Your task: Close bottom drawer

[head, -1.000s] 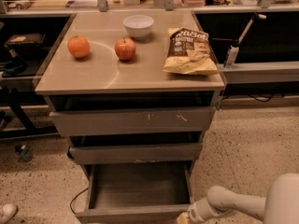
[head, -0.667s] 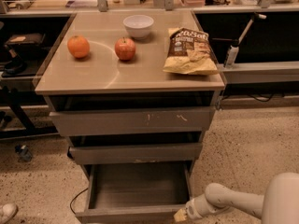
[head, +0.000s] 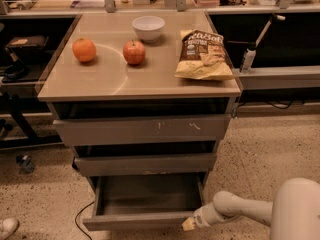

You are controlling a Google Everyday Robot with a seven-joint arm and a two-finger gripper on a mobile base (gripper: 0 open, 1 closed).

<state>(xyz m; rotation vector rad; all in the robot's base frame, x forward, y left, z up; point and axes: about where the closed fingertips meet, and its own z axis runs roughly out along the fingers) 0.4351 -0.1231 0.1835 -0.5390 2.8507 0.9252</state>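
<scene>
While standing open: bottom drawer [head: 142,219], pulled well out at the foot of the cabinet [head: 100,79], shallow tray exposed, front low near the floor.
Above it: mid drawer front [head: 145,164] and scuffed top drawer front [head: 142,130], both set further back.
Gripper [head: 189,224]: low, at the right end of the bottom drawer's front, touching or just beside it; cannot tell which.
Grip state: cannot tell whether released or clenched.
Handling, as a judgement: rigid, probably light, sliding on runners; liable to skew and bind if shoved at one corner.
Where to press: flat handleless front, nothing to grasp; best pushed square on the face, nearer the middle.
Risk: slipping off the right edge; black cable [head: 80,220] on the floor by the left corner.
</scene>
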